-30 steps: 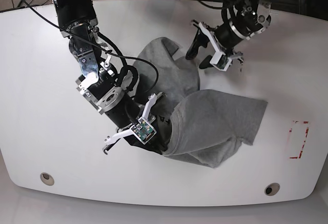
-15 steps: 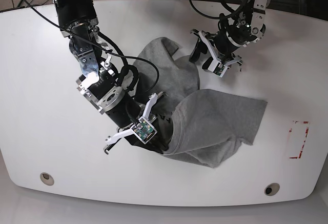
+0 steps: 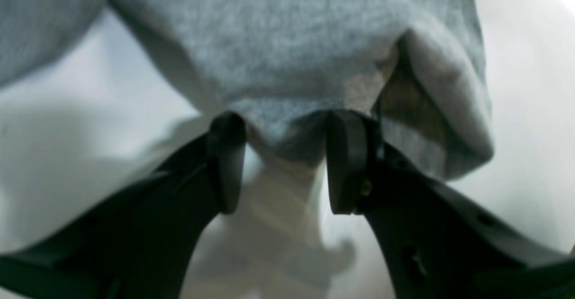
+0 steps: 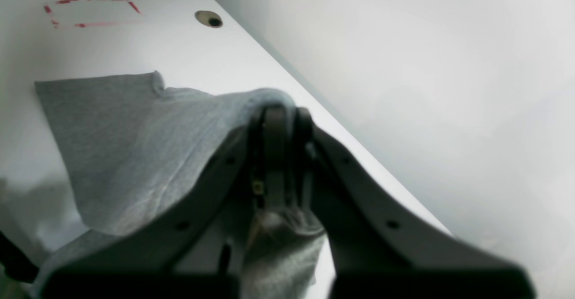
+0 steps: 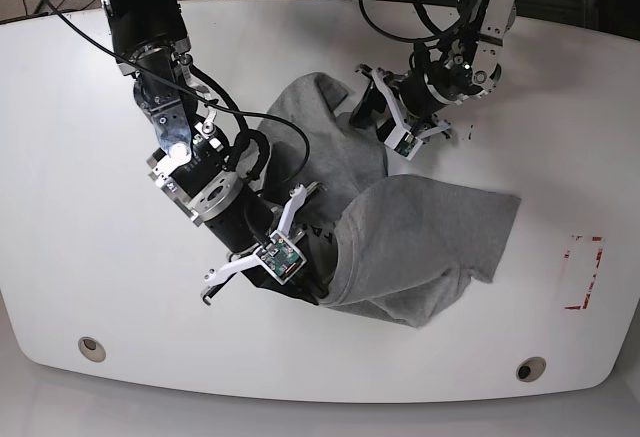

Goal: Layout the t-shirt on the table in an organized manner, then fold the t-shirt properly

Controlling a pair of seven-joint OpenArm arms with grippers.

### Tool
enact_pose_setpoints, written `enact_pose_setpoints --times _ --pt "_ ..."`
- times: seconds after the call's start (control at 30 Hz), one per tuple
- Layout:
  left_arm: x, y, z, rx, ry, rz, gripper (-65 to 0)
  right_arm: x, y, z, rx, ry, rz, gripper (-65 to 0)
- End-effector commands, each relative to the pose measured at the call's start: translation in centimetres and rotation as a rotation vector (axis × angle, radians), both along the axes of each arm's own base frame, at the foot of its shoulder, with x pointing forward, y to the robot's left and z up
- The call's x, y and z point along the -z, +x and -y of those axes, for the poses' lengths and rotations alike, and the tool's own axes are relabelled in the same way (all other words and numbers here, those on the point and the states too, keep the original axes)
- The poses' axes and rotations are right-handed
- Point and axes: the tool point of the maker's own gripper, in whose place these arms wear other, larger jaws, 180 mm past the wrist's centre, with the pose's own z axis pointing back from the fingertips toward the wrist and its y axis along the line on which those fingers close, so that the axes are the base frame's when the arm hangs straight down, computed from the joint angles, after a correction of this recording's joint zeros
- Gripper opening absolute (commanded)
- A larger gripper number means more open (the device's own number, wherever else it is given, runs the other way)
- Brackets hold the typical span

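Item: t-shirt [image 5: 420, 237], heather grey, crumpled, centre to lower right of the bench [image 5: 80, 217], not yet laid out.

Right tool [image 5: 325, 282], lower centre: pads together, clamped on the t-shirt's lower edge.

Left tool [image 5: 375, 117], upper right: pads [image 3: 227, 160] apart, nothing held. A bunched fold lies directly ahead of it, at the pad tips; contact cannot be told.

Judgement: left arm is nearer the upper bunch; a short advance would bring the fold between the pads.
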Motion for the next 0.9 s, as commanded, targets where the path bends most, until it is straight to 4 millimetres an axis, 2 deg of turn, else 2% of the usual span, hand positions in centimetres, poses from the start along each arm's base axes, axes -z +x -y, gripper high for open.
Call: enact_pose_setpoints --times 0.0,0.27,0.33,0.5,0.67,0.87 --pt "-0.2 0.5 0.9 0.002 -0.025 -0.002 -37.5 -2.5 0.1 0.0 -0.010 0.028 0.073 -65.0" --pt "1.1 0.5 1.1 0.002 -0.019 -0.036 -39.0 -2.9 -0.1 -0.1 -0.012 0.032 0.083 -65.0" --pt "1.4 0.3 1.0 0.000 -0.017 -0.046 -42.8 -2.9 -0.1 -0.2 -0.012 0.033 0.083 -65.0" --pt "2.1 0.1 0.7 -0.004 -0.007 -0.064 -64.3 -2.8 0.0 -0.1 -0.011 0.032 0.081 -65.0" --pt "2.5 0.3 0.2 -0.022 -0.007 -0.078 -65.0 -3.6 0.7 1.4 0.036 0.056 0.093 -65.0" --pt "1.4 1.5 -2.9 -0.143 -0.060 -0.076 -65.0 -5.1 1.8 3.7 0.119 0.106 0.123 -65.0"
